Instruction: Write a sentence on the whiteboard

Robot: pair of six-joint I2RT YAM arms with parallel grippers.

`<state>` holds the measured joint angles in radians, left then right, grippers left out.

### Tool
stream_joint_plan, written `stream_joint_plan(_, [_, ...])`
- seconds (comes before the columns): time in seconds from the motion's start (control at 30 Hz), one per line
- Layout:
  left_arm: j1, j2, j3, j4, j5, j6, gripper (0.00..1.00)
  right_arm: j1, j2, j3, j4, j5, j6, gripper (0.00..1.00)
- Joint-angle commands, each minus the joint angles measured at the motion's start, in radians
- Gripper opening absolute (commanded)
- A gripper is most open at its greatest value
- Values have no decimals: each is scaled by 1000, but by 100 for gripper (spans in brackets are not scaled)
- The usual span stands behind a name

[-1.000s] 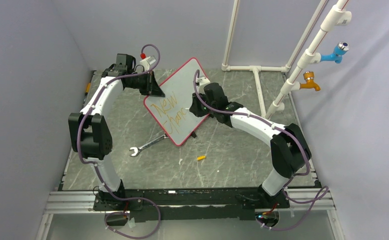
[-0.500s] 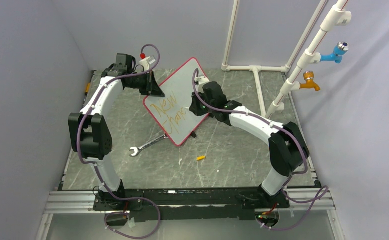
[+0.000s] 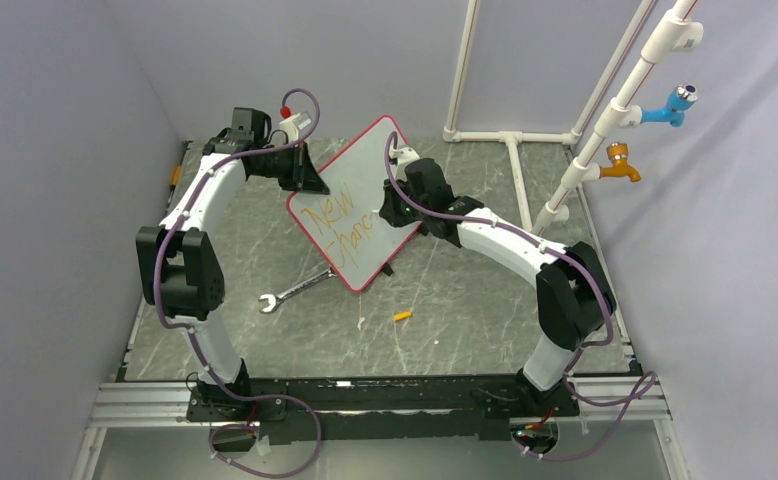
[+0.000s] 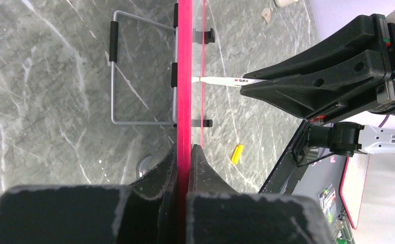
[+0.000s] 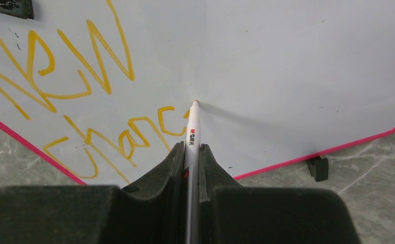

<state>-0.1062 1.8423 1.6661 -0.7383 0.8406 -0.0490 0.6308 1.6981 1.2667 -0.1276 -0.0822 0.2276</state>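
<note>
**Item 1, whiteboard**: red-framed, standing tilted on the bench, toward 12 o'clock from the bench's middle, between the two arms.

**Item 2, left claw**: clenched on the board's red frame at the board's 10 o'clock edge in the top view, steadying it.

**Item 3, right claw**: clenched around a white marker, whose tip touches the white face.

**Item 4, sentence**: orange strokes. "New" is complete on the upper line. Below it stands "chanc", and the tip rests at 2 o'clock of the last letter.

**Item 5, loose pieces**: a wrench at 7 o'clock of the board, its end reaching under the board's edge, and a small orange cap at 5 o'clock, apart from it.

**Progress, as judged**: one word done and a second partway. That word's ending and any further words remain. Most of the board's face is unmarked.
</note>
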Motion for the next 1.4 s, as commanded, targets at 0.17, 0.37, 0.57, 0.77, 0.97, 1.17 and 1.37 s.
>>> stream_joint_plan(0.17, [-4, -40, -14, -4, -136, 69, 0, 14, 3, 35, 39, -29, -5, 0])
stream_joint_plan(0.37, [-4, -40, -13, -4, -136, 70, 0, 27, -1, 18, 45, -36, 1, 0])
stream_joint_plan(0.57, [-4, -40, -13, -4, -137, 70, 0, 36, -8, -16, 56, -43, 9, 0])
stream_joint_plan(0.77, [-4, -38, -13, -4, -138, 70, 0, 42, -17, -48, 66, -47, 13, 0])
stream_joint_plan(0.97, [-4, -40, -15, -3, -139, 70, 0, 45, -22, -81, 75, -56, 22, 0])
stream_joint_plan(1.17, [-4, -41, -14, -4, -139, 68, 0, 47, -26, -120, 81, -43, 27, 0])
stream_joint_plan(1.37, [-4, -42, -14, -1, -138, 67, 0, 46, -38, -146, 70, -4, 26, 0])
